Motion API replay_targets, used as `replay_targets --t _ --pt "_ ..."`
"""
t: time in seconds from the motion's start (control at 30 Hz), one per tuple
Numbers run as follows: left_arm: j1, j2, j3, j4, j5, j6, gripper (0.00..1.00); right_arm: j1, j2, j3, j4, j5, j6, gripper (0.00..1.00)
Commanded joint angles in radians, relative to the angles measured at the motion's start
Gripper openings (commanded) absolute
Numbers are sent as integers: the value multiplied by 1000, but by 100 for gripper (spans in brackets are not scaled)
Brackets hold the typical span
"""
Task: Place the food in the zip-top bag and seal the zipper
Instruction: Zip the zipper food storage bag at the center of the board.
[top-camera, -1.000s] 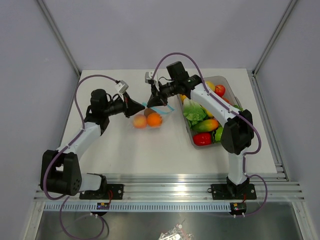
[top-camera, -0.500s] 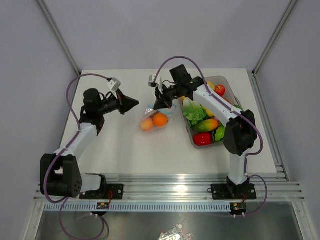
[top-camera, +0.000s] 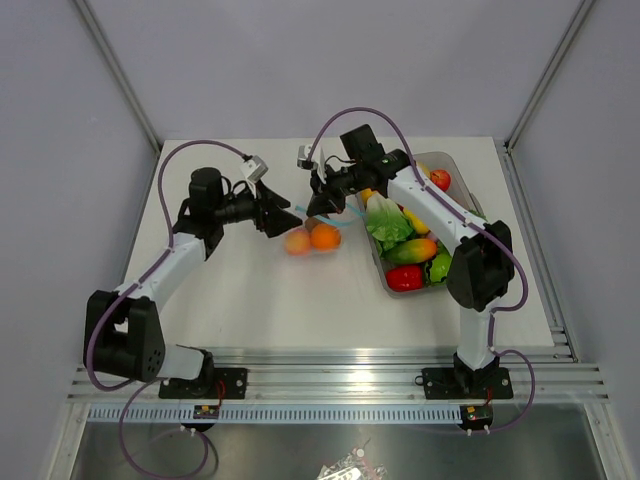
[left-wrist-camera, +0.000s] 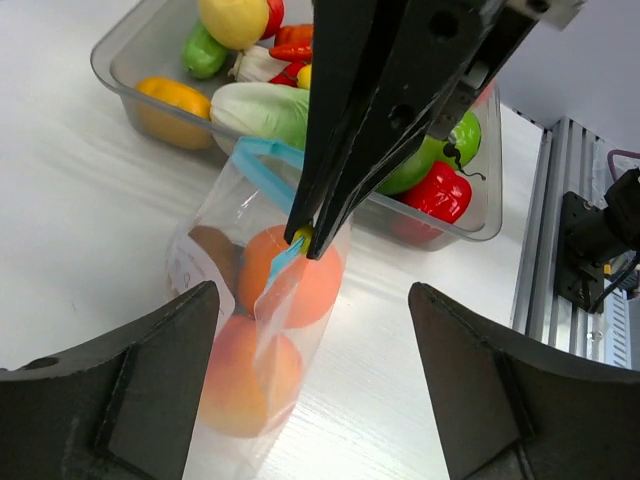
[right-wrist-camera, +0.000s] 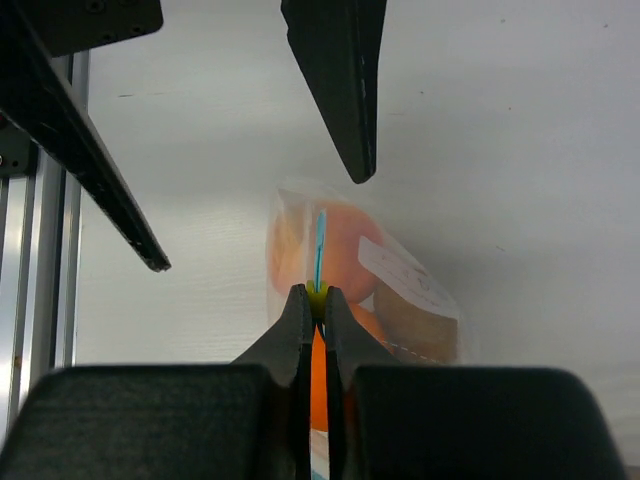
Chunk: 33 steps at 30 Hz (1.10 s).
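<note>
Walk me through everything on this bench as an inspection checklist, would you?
Surface: white table, smooth.
Job's things: zip-top bag holds an orange, a peach and a brown fruit; zipper gapes open beyond the pinch.
Clutter: clear tray with lettuce and more toy food.
Grippers: right tool shut on the zipper; left tool open, facing the bag.
Cables: purple cables loop above both arms.
Surroundings: grey walls, metal rail at the near edge.

Light: bright, even, from above, I judge.
Shadows: soft, faint on the table (top-camera: 250, 290).
Focus: my wrist views show the near jaws sharply.
</note>
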Motion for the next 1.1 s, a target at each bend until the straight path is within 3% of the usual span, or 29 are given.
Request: replay_targets --t 0.0,0.5,0.8,1.0,1.07 --pt "0 44 58 -3 18 9 79 -2 -19 48 0 -24 8 0" --pt "-5 158 109 173 85 -141 61 -1 -12 54 0 -45 8 0" --pt "-11 171 117 153 124 -127 53 -2 -3 66 -2 -47 9 0" --pt "-16 178 121 107 135 -93 53 -2 1 67 -3 -45 11 0" --pt "-17 178 121 103 135 -89 46 -2 1 69 -3 -47 11 0"
